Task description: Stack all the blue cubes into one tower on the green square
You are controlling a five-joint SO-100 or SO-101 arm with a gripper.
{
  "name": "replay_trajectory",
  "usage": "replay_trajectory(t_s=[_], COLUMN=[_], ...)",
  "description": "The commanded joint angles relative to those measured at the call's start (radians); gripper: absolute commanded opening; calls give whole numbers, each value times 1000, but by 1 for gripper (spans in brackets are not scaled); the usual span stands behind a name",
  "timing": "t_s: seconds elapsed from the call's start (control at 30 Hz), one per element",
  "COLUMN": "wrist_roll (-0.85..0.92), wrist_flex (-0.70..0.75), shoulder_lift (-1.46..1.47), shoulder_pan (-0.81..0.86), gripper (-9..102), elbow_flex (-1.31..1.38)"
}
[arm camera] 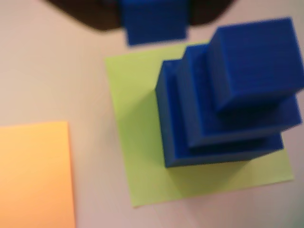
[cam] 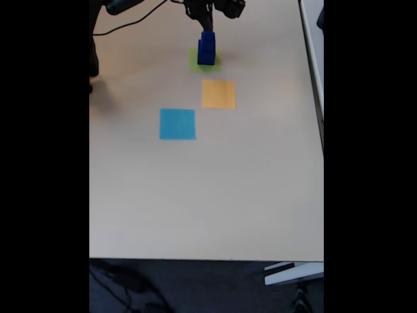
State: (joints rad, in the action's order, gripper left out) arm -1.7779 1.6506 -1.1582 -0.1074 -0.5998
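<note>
Three blue cubes [arm camera: 228,99] stand as one tower on the green square [arm camera: 137,142] in the wrist view: the large one at the bottom, the medium one [arm camera: 237,118] on it, the small one [arm camera: 254,61] on top. The stack sits toward the square's right half. In the fixed view the tower [cam: 206,49] stands on the green square [cam: 193,64] near the table's far edge, with my gripper [cam: 207,25] just above and behind it. No fingers touch the cubes. A blurred blue block shape [arm camera: 154,21] against a dark part shows at the wrist view's top edge; I cannot tell what it is.
An orange-yellow paper square [cam: 218,94] lies just nearer the camera than the green one, and a light blue paper square [cam: 177,124] nearer and to the left. The orange square [arm camera: 35,173] is at the wrist view's lower left. A cable [cam: 130,23] runs along the far left.
</note>
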Motion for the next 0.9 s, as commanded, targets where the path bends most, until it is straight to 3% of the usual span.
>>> replay_trajectory(t_s=[0.0,0.5,0.87], wrist_roll=[6,-153,-124], wrist_flex=[-57,-91,-91], shoulder_lift=[-31,-6,-34], shoulder_pan=[-21,-129,-104], gripper=[0,0,0], elbow_flex=[60,-34,-101])
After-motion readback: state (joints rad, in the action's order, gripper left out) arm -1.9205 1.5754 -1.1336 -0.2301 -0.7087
